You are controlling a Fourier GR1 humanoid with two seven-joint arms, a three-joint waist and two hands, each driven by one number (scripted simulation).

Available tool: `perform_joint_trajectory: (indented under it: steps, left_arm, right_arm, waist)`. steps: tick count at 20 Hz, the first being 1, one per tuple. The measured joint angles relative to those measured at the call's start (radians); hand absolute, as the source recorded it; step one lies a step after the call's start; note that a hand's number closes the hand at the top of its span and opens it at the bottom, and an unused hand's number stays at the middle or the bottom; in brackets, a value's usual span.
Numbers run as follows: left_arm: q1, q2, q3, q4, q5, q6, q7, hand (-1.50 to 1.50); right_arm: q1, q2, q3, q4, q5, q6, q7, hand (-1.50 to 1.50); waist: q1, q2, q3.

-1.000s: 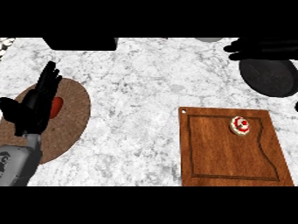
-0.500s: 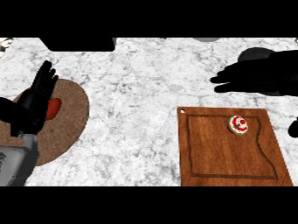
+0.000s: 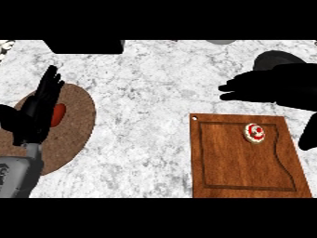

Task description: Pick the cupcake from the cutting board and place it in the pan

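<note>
The cupcake [image 3: 254, 133], white with red on top, sits near the far right corner of the wooden cutting board [image 3: 236, 162]. My right hand [image 3: 291, 88] hovers open just beyond the board's far edge, fingers stretched left and thumb hanging down beside the board's right side; it is not touching the cupcake. Behind that hand a part of the black pan [image 3: 276, 58] shows, the rest is hidden by the hand. At the view's left, my left hand [image 3: 30, 118] rests open with fingers up.
A round brown mat [image 3: 75, 121] lies under the left hand, with a red object [image 3: 59, 114] on it, partly covered. A dark block [image 3: 85, 45] stands at the counter's far edge. The grey marble counter stretches between the mat and the board.
My right hand has moved left and nearer, from over the pan towards the board's far edge. The left hand has hardly shifted. The cupcake has stayed put.
</note>
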Motion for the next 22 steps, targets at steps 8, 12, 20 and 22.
perform_joint_trajectory:
  steps: [8,12,20,22]
  left_arm:
    - [-0.01,-0.021,0.012,0.012,-0.021,-0.012,-0.001,0.0]
    - [-0.021,-0.026,0.022,0.04,-0.026,-0.025,-0.011,0.0]
    - [-0.013,-0.043,0.033,0.017,-0.047,-0.023,0.004,0.0]
    - [0.0,-0.041,0.037,0.003,-0.052,-0.024,0.008,0.0]
  right_arm:
    - [0.011,0.039,0.034,0.098,0.148,-0.016,-0.071,-1.5]
    - [0.027,0.043,0.074,0.112,0.206,-0.041,-0.106,-1.5]
    - [0.063,0.066,0.116,0.101,0.329,-0.08,-0.127,-1.5]
    - [0.066,0.072,0.131,0.092,0.376,-0.089,-0.121,-1.5]
  waist:
    - [0.004,0.002,0.0]
    - [0.002,0.002,0.0]
    - [0.001,0.001,0.0]
    - [0.001,0.0,0.0]
